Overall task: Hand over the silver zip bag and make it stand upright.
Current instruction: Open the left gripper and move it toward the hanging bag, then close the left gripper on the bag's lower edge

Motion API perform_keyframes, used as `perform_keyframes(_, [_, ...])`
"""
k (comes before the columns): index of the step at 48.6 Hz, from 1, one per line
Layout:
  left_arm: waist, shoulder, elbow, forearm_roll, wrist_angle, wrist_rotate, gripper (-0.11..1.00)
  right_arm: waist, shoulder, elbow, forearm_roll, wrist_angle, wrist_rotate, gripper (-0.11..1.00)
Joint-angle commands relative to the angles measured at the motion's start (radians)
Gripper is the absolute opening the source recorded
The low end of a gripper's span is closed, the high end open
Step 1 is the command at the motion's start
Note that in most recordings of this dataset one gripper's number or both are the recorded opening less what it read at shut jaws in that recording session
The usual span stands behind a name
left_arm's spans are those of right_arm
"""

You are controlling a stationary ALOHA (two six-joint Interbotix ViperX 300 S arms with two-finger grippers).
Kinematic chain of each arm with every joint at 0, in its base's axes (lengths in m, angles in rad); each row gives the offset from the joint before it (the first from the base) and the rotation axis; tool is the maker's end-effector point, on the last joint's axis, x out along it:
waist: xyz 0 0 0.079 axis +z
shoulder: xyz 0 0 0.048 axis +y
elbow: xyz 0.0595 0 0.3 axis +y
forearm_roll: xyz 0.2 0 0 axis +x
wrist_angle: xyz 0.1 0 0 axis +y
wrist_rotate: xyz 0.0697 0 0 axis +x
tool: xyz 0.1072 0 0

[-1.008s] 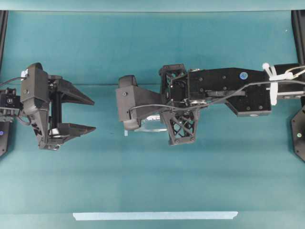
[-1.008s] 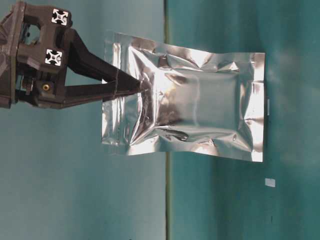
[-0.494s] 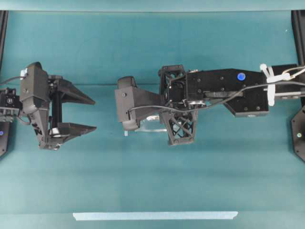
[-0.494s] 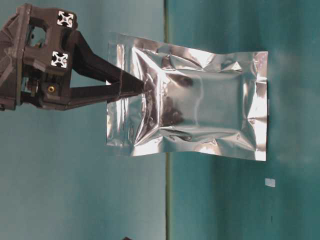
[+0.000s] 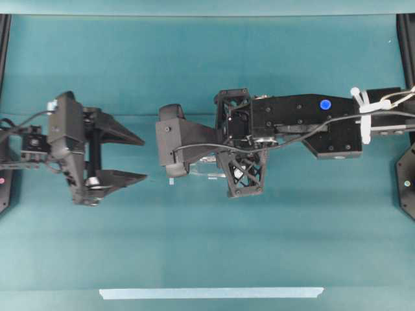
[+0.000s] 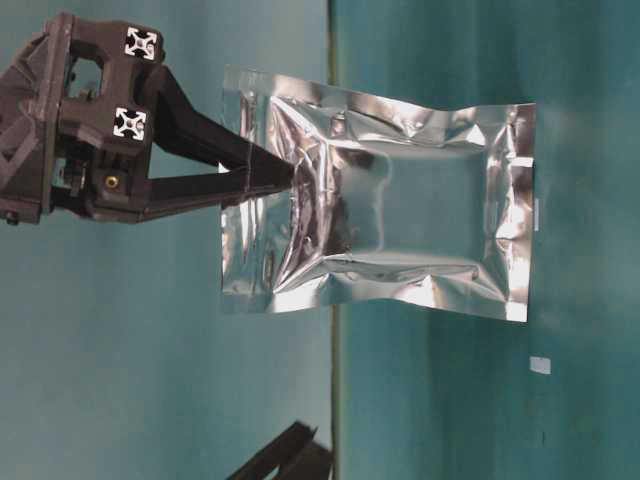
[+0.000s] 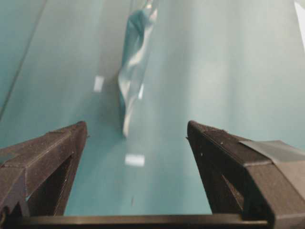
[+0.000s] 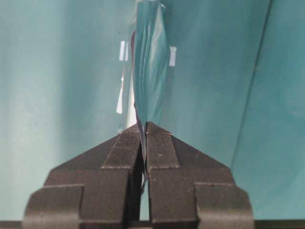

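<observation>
Right gripper (image 8: 144, 129) clamped on bag (image 8: 150, 67), edge-on in its wrist view | table-level view alone shows the bag's silver face, held off the table | left gripper (image 5: 133, 159) spread wide, apart from bag | tape strip (image 5: 211, 293) visible overhead and at the left wrist view's edge

A teal table (image 5: 207, 246) carries a long pale tape strip (image 5: 211, 293) near its front edge and a tiny white scrap (image 6: 540, 365).

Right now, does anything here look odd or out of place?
Nothing broken or spilled. The bag is crinkled and hangs slightly askew, pinched at one edge by the right gripper. The left gripper approaches open, apart from it. A tiny white scrap lies loose nearby.
</observation>
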Motion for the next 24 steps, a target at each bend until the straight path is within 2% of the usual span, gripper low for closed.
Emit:
perform_keyframes(1, [-0.003,0.04,-0.029,0.002,-0.046,-0.002,0.94,0.006,-0.009,-0.006,-0.003,-0.003,-0.011,0.01])
perform_keyframes(24, [-0.002,0.261,-0.104,0.002,-0.21,-0.005,0.94,0.012,-0.009,-0.003,-0.003,-0.012,-0.011,0.01])
